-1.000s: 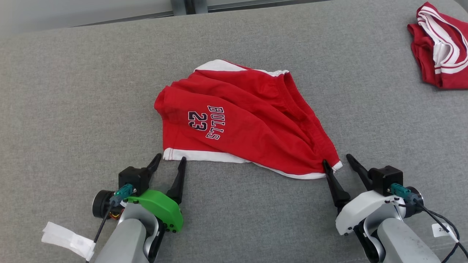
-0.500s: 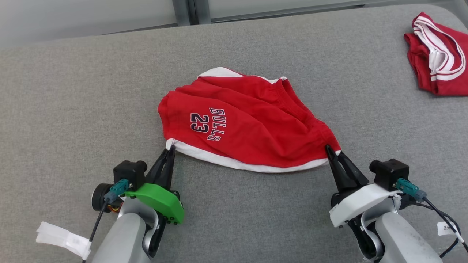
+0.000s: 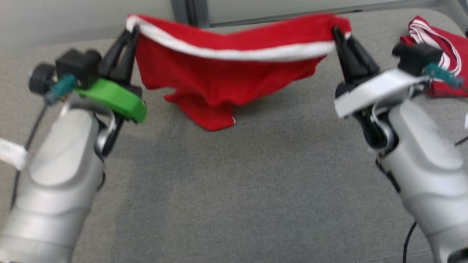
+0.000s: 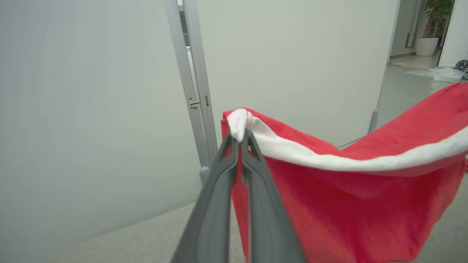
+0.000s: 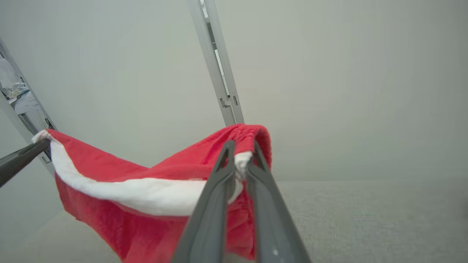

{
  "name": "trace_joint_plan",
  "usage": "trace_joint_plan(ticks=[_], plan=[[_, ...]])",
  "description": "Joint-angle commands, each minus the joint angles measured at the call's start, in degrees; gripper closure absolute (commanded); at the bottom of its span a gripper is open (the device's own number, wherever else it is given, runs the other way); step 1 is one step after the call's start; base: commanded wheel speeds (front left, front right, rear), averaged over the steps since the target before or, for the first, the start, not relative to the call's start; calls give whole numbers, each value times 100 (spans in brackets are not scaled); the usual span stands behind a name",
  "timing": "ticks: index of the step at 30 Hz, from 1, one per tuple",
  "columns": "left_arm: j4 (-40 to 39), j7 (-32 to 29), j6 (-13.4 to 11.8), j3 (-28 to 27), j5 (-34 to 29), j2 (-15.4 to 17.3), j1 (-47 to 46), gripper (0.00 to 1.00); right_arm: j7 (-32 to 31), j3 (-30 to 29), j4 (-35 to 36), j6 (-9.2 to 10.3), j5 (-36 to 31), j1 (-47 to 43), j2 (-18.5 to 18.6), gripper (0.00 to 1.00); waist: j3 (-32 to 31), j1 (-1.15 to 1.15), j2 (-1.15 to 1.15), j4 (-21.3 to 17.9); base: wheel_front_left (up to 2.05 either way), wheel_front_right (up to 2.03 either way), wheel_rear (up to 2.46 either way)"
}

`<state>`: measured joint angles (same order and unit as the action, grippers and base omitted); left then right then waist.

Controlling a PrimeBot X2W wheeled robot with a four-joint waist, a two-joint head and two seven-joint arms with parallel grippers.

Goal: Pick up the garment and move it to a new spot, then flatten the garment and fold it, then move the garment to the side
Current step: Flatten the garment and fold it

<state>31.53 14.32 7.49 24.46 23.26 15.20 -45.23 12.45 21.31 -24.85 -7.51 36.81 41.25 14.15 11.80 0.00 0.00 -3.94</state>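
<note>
Wrist views: left tool (image 4: 239, 138) and right tool (image 5: 241, 155) each clamp the red shorts (image 4: 347, 204) by the white hem. Head view, blurred: lowest fold apparently touches the tabletop (image 3: 234, 190).

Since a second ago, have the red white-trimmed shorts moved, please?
Yes: the red white-trimmed shorts rose off the grey fabric tabletop, strung between the left gripper and right gripper.

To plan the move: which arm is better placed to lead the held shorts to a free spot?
Probably left. The left gripper and right gripper both grip the shorts' white hem, but the right is near another red garment; bare table lies beside the left.
</note>
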Motion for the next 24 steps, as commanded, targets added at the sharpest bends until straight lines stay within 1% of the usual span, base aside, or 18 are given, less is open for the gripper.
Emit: trace_joint_plan(ticks=[1,3,5,7,10,13,15,19,22,24], plan=[[102,-46,-4,95,104,134,-484,100,-109,7,-176,6,181,426,6,100,294,0,0,-107,0,0,0],[298,-149,-4,212,297,230,-1018,100,-289,15,-485,6,366,1042,-16,100,430,0,0,-144,0,0,0],[559,-291,-4,357,485,360,-1757,100,-489,-36,-905,5,577,1868,-82,100,619,0,0,-193,0,0,0],[769,-383,-4,502,703,418,-2401,100,-591,-112,-1330,5,707,2562,-131,100,775,0,0,-225,0,0,0],[1129,-463,-6,663,901,501,-3252,100,-619,-254,-1941,6,837,3407,-193,100,899,0,0,-242,0,0,0],[1476,-433,-9,787,1062,456,-4040,100,-556,-409,-2492,8,975,4161,-215,100,986,0,0,-238,0,0,0],[1676,-425,-9,924,1110,385,-4428,100,-500,-537,-2810,9,1121,4514,-218,100,1056,0,0,-220,0,0,0],[2042,-300,-10,1141,1222,297,-4930,100,-366,-443,-3147,9,1174,4906,-221,100,1174,0,0,-203,0,0,0],[2267,-197,-10,1333,1357,238,-4997,100,-277,-345,-3332,9,1276,4929,-211,100,1264,0,0,-203,0,0,0],[2418,-116,-10,1389,1474,267,-4909,100,-255,-232,-3409,9,1334,4794,-249,100,1310,0,0,-212,0,0,0]])
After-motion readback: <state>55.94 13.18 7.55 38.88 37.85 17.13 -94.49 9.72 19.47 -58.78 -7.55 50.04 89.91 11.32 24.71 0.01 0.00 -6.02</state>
